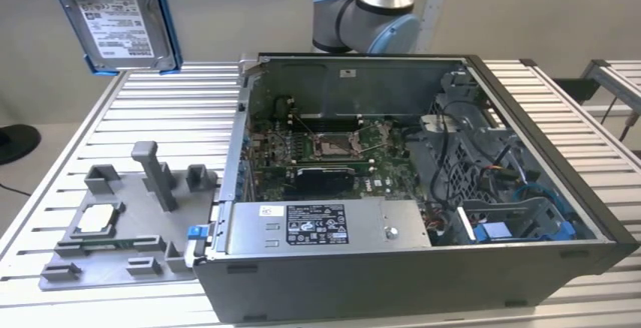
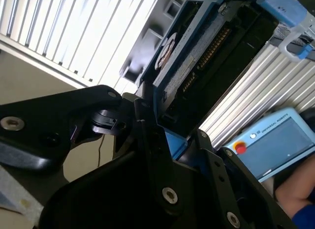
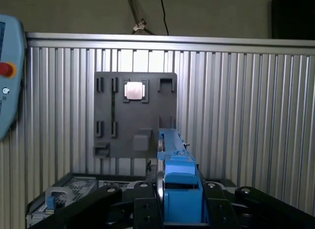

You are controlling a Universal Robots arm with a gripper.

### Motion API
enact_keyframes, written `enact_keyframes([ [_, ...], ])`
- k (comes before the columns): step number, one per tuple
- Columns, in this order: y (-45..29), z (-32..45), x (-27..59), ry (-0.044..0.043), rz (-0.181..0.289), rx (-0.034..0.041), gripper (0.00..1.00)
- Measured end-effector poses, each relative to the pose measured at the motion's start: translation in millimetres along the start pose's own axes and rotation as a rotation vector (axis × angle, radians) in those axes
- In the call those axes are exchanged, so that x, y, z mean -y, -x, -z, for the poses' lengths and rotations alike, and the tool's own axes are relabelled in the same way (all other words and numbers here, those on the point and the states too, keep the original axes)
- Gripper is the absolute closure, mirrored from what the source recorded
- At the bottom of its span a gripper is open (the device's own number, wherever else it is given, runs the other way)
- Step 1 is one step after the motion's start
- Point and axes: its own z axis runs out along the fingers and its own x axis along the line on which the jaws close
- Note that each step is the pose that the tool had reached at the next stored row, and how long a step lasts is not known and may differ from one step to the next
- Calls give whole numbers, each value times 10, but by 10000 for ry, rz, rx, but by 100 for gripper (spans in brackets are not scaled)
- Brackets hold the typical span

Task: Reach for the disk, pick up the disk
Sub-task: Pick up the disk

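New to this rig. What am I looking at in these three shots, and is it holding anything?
It is one robot arm with a gripper, working at a slatted metal table. The exterior view comes from a camera off the arm; both wrist views come from cameras riding on it. On the table stand an open computer case and a grey tray carrying a small square chip. The gripper is shut on the disk, a hard drive in a blue bracket, held up off the table.
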Motion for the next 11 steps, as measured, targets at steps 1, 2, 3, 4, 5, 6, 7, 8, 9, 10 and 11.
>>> enact_keyframes([
  [1,0,0,16,0,0,0,100],
  [2,0,1,30,0,0,0,100],
  [3,0,1,45,0,0,0,100],
  [4,-1,1,61,-1,0,0,100],
  [5,-1,1,77,0,0,0,100],
  [6,-1,1,93,0,0,0,100],
  [7,-1,2,108,-1,0,0,100],
  [8,-1,2,124,0,0,0,100],
  [9,-1,3,139,0,0,0,100],
  [10,-2,3,155,0,-1,0,100],
  [11,-2,4,171,1,-1,-1,100],
])
